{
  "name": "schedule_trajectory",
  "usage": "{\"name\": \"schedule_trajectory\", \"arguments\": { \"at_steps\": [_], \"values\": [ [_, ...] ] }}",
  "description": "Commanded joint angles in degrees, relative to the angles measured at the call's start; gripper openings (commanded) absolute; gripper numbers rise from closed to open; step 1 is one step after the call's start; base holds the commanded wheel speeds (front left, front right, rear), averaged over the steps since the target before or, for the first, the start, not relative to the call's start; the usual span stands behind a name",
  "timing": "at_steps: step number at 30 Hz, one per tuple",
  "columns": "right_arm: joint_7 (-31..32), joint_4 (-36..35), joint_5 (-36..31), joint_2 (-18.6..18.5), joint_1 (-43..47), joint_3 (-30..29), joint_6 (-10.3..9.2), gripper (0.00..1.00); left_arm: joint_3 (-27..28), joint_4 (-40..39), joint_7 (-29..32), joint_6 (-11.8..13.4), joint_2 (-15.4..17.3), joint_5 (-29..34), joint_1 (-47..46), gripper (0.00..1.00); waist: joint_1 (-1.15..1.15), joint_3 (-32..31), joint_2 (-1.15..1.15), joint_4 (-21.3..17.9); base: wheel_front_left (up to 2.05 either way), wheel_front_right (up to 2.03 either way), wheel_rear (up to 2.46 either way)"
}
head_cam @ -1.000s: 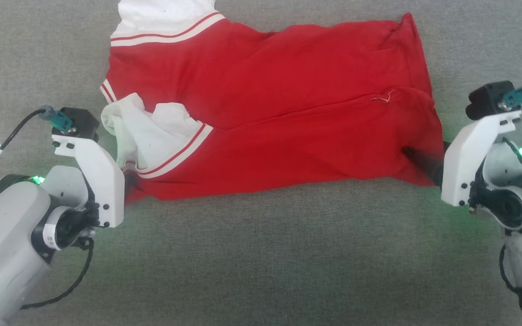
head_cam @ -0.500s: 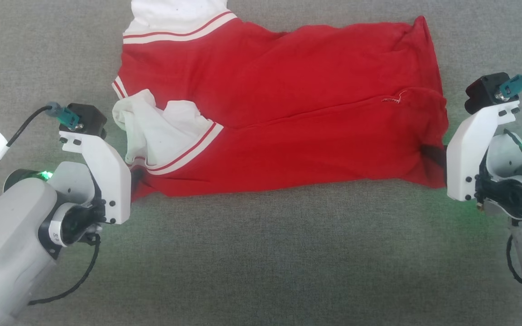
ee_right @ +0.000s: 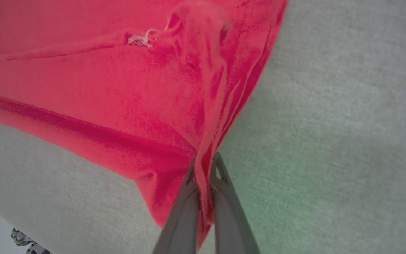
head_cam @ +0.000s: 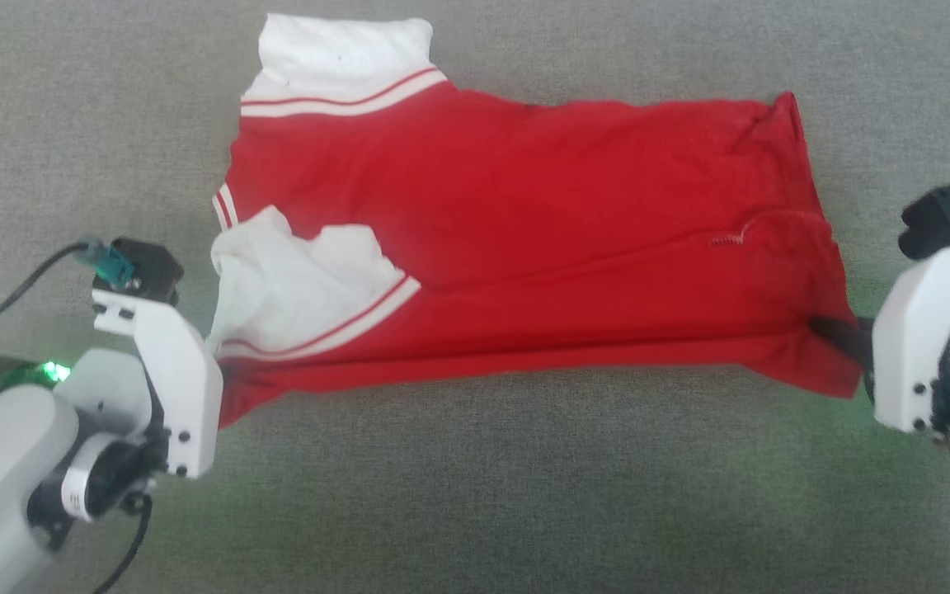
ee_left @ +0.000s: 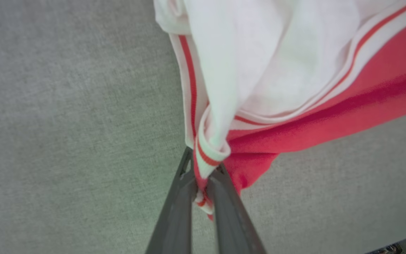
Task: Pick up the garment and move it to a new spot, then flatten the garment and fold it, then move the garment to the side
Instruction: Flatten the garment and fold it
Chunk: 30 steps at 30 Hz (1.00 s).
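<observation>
The garment (head_cam: 524, 231), a bright red T-shirt with white sleeves, lies crosswise on the grey cloth surface (head_cam: 475, 495). One white sleeve (head_cam: 343, 54) lies flat at the far left. The other sleeve (head_cam: 293, 297) is bunched at the near left. My left gripper (ee_left: 204, 169) is shut on the striped trim and red cloth of the near left corner of the garment (ee_left: 330, 116). My right gripper (head_cam: 836, 333) is shut on the near right hem corner. Red cloth of the garment (ee_right: 100, 88) is pinched between the right gripper's (ee_right: 204, 160) dark fingers. The near edge runs taut between the two grips. The chest letters are hidden.
Plain grey cloth surrounds the shirt on all sides, with a wide bare band along the near edge. The left arm's white wrist bracket (head_cam: 170, 363) stands at the lower left and the right arm's bracket (head_cam: 924, 330) at the right edge.
My right gripper has shut on the hem corner. The near edge has pulled straight and taut between both grippers. The head camera has shifted, so the shirt sits lower in view.
</observation>
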Motion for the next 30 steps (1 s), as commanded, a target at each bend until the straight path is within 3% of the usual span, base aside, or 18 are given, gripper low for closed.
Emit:
{"name": "schedule_trajectory", "arguments": {
  "at_steps": [1,8,14,15,16,17,18,19,20,21,30],
  "values": [
    [0.72,-1.02,0.28,-0.42,1.37,-0.90,-0.09,0.00,0.10,-0.95,0.43,0.92,0.94,-0.29,1.40,0.00,0.00,0.03,0.00,-0.03,0.00,0.00,0.00],
    [3.37,-7.16,-0.54,1.63,8.56,-5.36,-0.10,0.00,0.34,-6.99,0.21,5.17,4.36,-1.79,7.16,0.00,0.00,0.28,0.00,-0.42,0.00,0.00,0.00],
    [1.58,-5.74,-1.68,4.25,11.56,-5.17,-0.10,0.00,-1.51,-5.62,-1.05,4.13,2.16,-2.10,9.88,0.00,0.00,0.50,0.00,-0.80,0.00,0.00,0.00],
    [1.00,-4.77,-1.81,4.69,11.45,-4.59,-0.10,0.00,-1.71,-4.68,-1.43,3.75,1.53,-2.00,9.83,0.02,0.00,0.49,0.00,-0.92,0.00,0.00,0.00],
    [0.33,-3.87,-2.07,5.13,11.25,-3.97,-0.10,0.00,-2.04,-3.58,-1.67,3.17,1.07,-1.65,9.61,0.16,0.00,0.45,0.00,-1.03,0.00,0.00,0.00],
    [-0.45,-2.73,-2.26,5.28,10.79,-3.37,-0.09,0.20,-2.33,-2.50,-1.95,2.77,0.51,-1.47,9.38,0.51,0.00,0.36,0.00,-1.13,0.00,0.00,0.00],
    [-1.26,-1.65,-2.30,5.16,10.42,-2.85,-0.10,0.31,-2.48,-1.53,-2.02,2.33,-0.07,-1.51,9.30,0.79,0.00,0.23,0.00,-1.22,0.00,0.00,0.00],
    [-1.83,-0.47,-2.63,4.86,10.15,-2.14,-0.10,0.44,-2.54,-0.74,-2.09,1.92,-0.43,-1.68,9.18,1.00,0.00,0.07,0.00,-1.28,0.00,0.00,0.00],
    [-2.43,0.23,-2.62,4.83,9.83,-1.42,-0.10,0.80,-2.52,-0.08,-2.02,1.66,-0.50,-1.74,8.87,1.00,0.00,-0.15,0.00,-1.36,0.00,0.00,0.00],
    [-3.13,0.76,-2.30,5.03,9.55,-1.10,-0.10,1.00,-2.48,0.41,-1.85,1.52,-0.38,-1.72,8.57,1.00,0.00,-0.40,0.00,-1.43,0.00,0.00,0.00],
    [-8.87,-0.43,-0.55,3.71,7.92,-1.09,-0.07,1.00,-0.18,-4.53,0.49,1.99,4.60,-0.81,4.93,1.00,0.00,-2.81,0.00,-2.40,0.00,0.00,0.00]
  ]
}}
